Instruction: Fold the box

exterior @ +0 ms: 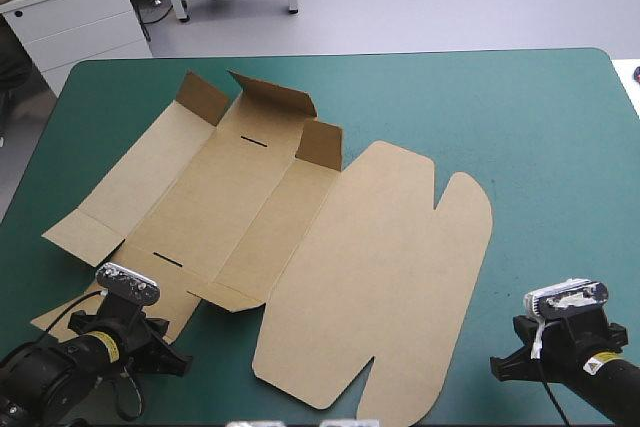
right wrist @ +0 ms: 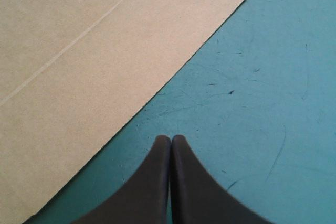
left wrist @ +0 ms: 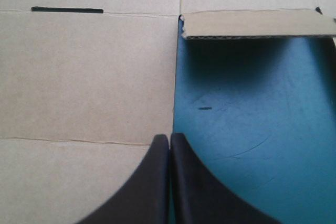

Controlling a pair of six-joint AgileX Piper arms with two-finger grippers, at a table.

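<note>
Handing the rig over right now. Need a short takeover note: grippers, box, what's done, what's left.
Left gripper: shut, empty, over the near-left edge of the box.
Right gripper: shut, empty, over bare teal-green cover, beside the lid.
The box lies mostly flat mid-table with the lid toward the right. Three small flaps stand up at the far end.
Done: no walls raised or tucked.
Left: practically the whole fold.

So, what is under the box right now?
Only the teal-green table cover shows around the box, which lies flat on it with its far flaps raised. Anything beneath the board itself is hidden.
</note>
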